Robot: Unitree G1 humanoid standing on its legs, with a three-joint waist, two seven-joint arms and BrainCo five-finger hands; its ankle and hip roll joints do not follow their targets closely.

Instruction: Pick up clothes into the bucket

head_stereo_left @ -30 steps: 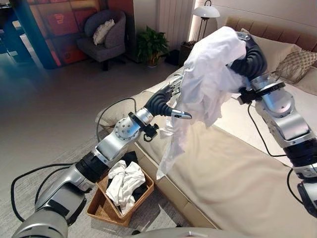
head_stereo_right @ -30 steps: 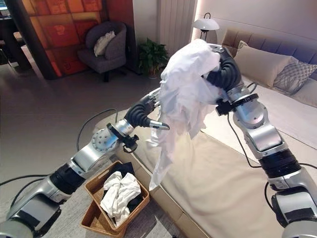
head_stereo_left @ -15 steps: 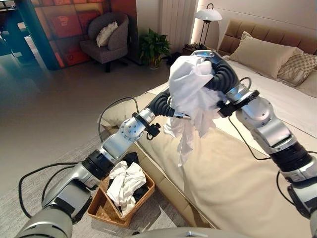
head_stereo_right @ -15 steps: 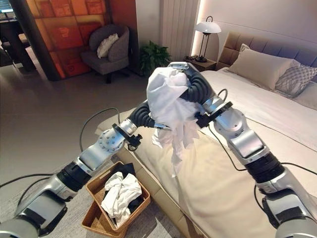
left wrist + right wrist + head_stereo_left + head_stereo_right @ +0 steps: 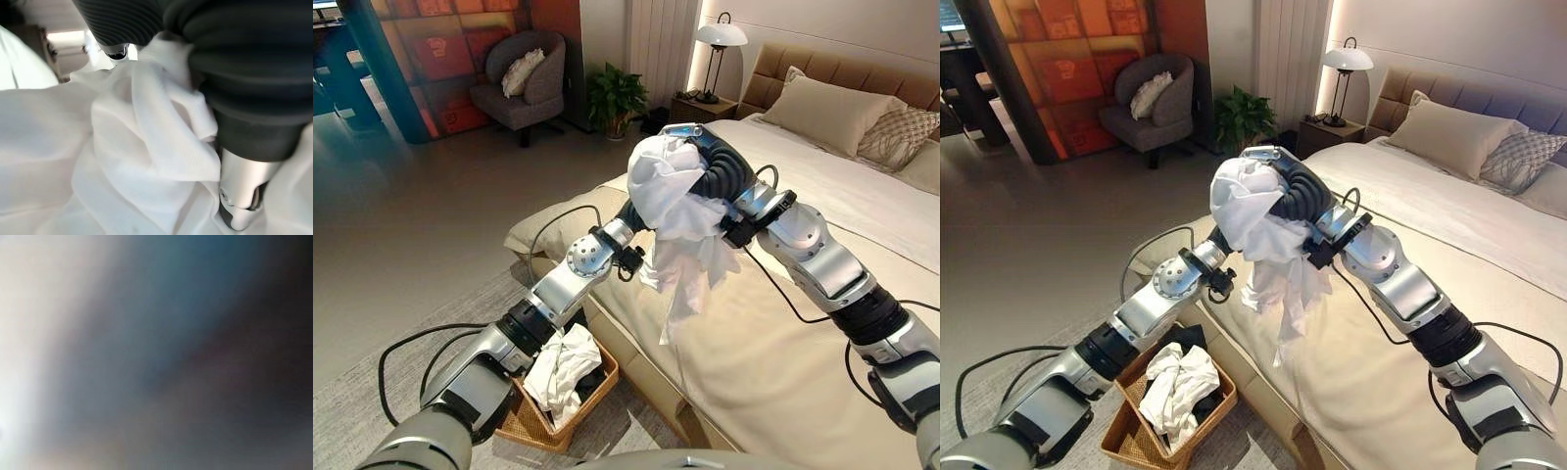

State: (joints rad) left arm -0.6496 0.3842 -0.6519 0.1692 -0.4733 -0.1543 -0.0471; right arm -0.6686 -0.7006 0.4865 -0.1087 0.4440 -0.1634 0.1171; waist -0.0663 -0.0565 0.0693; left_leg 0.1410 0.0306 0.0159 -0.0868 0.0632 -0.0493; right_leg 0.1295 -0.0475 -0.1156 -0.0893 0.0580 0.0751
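While the white cloth [image 5: 680,201] hangs mid-frame over the bed [image 5: 773,362], the right hand [image 5: 705,162] holds it bunched; the left hand's fingers hide behind it, so I cannot tell.

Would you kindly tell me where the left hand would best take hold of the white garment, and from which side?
Probably the loose tail, from the robot's left. The garment is bunched over the right hand up top, while the tail hangs free and narrow above the edge of the bed, on the side where the left hand is.
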